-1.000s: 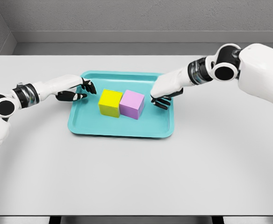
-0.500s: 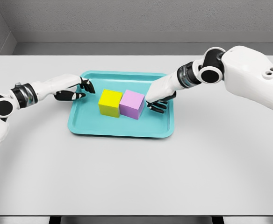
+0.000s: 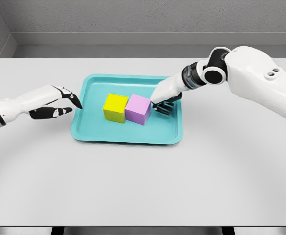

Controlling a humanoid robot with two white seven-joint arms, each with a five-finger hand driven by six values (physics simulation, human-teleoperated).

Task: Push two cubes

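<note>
A yellow cube (image 3: 115, 107) and a pink cube (image 3: 138, 109) sit side by side, touching, in the middle of a teal tray (image 3: 128, 134). My right hand (image 3: 161, 103) reaches into the tray from the right, its curled fingers right at the pink cube's right face and holding nothing. Outside the tray's left rim hovers my left hand (image 3: 59, 102), over the table, fingers extended and holding nothing, well apart from the yellow cube.
The tray lies on a white table (image 3: 143, 186) with a grey wall behind it. The right arm (image 3: 250, 78) crosses above the table's right rear part.
The left hand has pulled back leftward out of the tray. The right hand has moved left toward the pink cube's right face. Both cubes stay where they were.
</note>
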